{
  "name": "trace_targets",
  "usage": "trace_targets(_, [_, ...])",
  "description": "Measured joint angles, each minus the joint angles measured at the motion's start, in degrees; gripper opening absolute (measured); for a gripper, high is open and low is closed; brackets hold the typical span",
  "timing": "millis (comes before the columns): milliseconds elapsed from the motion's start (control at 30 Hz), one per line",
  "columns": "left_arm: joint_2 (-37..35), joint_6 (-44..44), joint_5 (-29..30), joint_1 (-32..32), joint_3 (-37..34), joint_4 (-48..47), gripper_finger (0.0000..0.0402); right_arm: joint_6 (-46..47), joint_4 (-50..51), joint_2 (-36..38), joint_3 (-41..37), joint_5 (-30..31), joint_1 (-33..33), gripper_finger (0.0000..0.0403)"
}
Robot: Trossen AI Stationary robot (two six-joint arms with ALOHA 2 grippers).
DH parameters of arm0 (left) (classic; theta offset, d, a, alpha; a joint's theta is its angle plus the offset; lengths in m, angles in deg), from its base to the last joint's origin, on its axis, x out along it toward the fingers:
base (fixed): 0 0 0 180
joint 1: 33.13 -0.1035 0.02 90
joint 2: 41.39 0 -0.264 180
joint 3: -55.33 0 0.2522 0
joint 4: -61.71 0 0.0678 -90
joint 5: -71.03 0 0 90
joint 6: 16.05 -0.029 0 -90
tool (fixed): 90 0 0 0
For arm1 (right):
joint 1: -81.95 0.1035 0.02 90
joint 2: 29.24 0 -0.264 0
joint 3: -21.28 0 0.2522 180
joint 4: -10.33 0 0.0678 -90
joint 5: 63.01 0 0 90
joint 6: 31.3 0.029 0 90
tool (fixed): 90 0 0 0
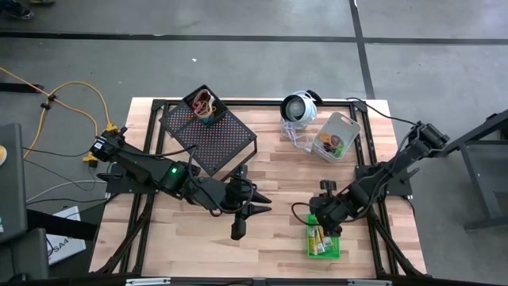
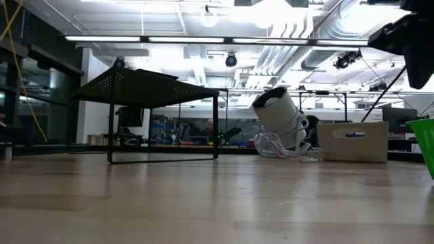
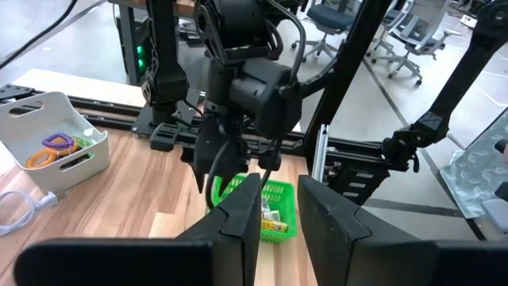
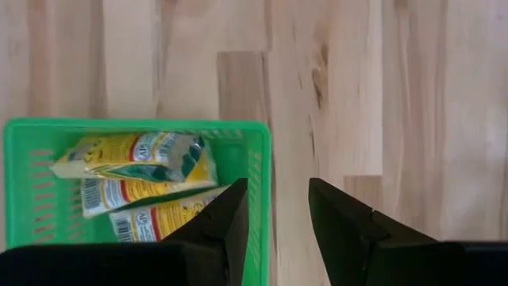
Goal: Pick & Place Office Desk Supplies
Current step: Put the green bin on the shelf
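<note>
A green bin with yellow packets inside stands near the table's front right. My right gripper hangs open just above it, pointing steeply down; one finger is over the bin's inside, the other outside its wall, and it holds nothing. The left wrist view shows this gripper above the bin. My left gripper waits raised over the table's middle, open, with nothing in it. An off-white bin at the back right holds purple and orange loops.
A black mesh rack stands at the back left, with a small bin of loops on its far corner. A round white-and-black device with its cord lies at the back middle. Bare wood lies between the two arms.
</note>
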Motion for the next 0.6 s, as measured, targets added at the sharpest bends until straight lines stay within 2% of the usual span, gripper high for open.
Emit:
trace_targets(200, [0.0,0.0,0.0,0.0,0.0,0.0,0.0082,4.6,-0.8,0.0,-2.9,-2.7,0.2,0.012])
trace_targets(600, [0.0,0.0,0.0,0.0,0.0,0.0,0.0082,7.2,-10.1,0.0,-11.0,-4.9,0.2,0.012])
